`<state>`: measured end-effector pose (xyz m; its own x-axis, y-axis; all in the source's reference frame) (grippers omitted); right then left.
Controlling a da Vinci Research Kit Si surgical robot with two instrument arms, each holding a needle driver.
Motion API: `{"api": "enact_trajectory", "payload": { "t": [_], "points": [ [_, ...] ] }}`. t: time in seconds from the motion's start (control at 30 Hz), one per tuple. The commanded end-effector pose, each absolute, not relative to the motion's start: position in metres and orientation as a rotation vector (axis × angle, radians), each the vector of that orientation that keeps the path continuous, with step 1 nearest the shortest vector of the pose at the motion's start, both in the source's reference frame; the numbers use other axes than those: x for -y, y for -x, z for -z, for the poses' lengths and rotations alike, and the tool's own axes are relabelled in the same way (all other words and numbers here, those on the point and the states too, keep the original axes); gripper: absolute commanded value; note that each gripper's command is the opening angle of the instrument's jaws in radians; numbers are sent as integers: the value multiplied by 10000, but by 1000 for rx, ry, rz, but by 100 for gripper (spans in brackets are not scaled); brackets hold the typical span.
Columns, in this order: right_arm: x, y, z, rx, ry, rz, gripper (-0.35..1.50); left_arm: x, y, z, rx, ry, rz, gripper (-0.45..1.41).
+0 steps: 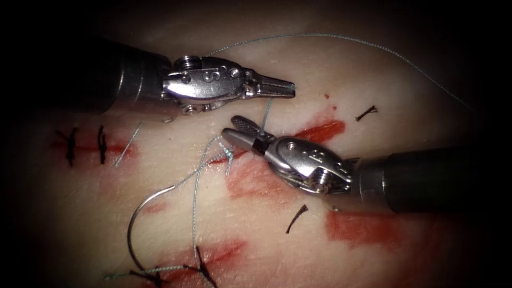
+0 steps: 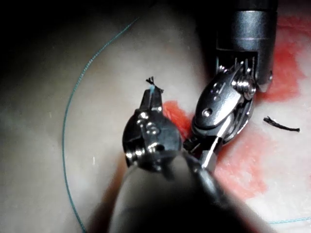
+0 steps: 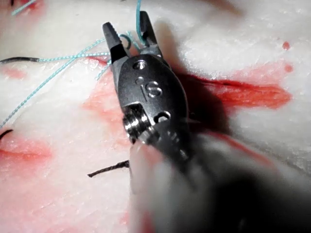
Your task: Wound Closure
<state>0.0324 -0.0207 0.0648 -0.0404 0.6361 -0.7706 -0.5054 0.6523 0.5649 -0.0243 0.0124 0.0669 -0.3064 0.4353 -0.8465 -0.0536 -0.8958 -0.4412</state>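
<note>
My left tool (image 1: 285, 89) reaches in over the tissue (image 1: 298, 58) above the cut (image 1: 320, 130), jaws shut on the teal thread (image 1: 265, 114). In the left wrist view the thread's short end sticks out of those shut jaws (image 2: 154, 94). From there the strand drops between the open jaws of my right tool (image 1: 230, 126), which hovers over the cut; the right wrist view shows the thread (image 3: 140, 22) inside that open right tool (image 3: 129, 26). The curved needle (image 1: 136, 213) lies free at lower left, held by neither tool; I cannot tell whether its tip is in the tissue.
Dark stitches (image 1: 85, 145) close a separate cut at the far left, and more (image 1: 200, 266) cross a third red cut at the lower edge. Cut ends of dark thread (image 1: 366, 112) (image 1: 296, 218) lie on the tissue. Red fluid (image 1: 368, 226) stains the right side. A long thread loop (image 1: 373, 45) arcs away.
</note>
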Motion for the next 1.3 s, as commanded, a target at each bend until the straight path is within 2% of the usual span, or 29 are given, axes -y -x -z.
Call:
{"api": "enact_trajectory", "payload": {
  "t": [0.03,0.13,0.27,0.5,0.57,0.6,0.7,0.73,0.77,0.8,0.83,0.9,1.0,1.07,1.13,1.17,1.3],
  "points": [
    [205,-332,-645,-1347,-114,-922,118,-125,242,-672,471,1631,-2256,-45],
    [198,-330,-637,-1419,-95,-921,133,-130,219,-662,440,1623,-2229,-45],
    [185,-313,-618,-1497,-13,-980,130,-156,167,-645,386,1522,-2136,-45],
    [156,-272,-595,-1454,83,-1094,126,-156,74,-659,506,1164,-2113,-45],
    [153,-270,-595,-1451,88,-1100,126,-156,65,-661,468,1118,-2091,-45],
    [153,-267,-598,-1448,100,-1107,130,-147,39,-673,368,1053,-2025,-45],
    [154,-266,-599,-1448,104,-1107,131,-138,32,-683,355,1009,-1994,-45],
    [155,-267,-600,-1448,105,-1105,131,-130,31,-694,359,970,-1985,24],
    [155,-267,-600,-1448,105,-1105,131,-130,31,-694,359,970,-1985,24],
    [156,-267,-599,-1448,105,-1106,131,-124,35,-704,359,930,-1994,76],
    [156,-267,-599,-1448,105,-1106,131,-122,36,-709,370,915,-2000,86],
    [156,-267,-599,-1448,105,-1106,133,-117,38,-718,394,891,-2013,104],
    [157,-267,-598,-1448,105,-1106,136,-114,39,-724,403,882,-2036,113],
    [158,-268,-597,-1448,105,-1106,136,-112,38,-731,383,883,-2093,126],
    [158,-269,-596,-1448,105,-1106,135,-113,38,-736,361,894,-2157,129],
    [158,-269,-596,-1448,106,-1106,133,-117,36,-745,344,899,-2198,140],
    [158,-268,-596,-1448,105,-1106,133,-135,36,-731,367,888,-2188,129]
  ]
}}
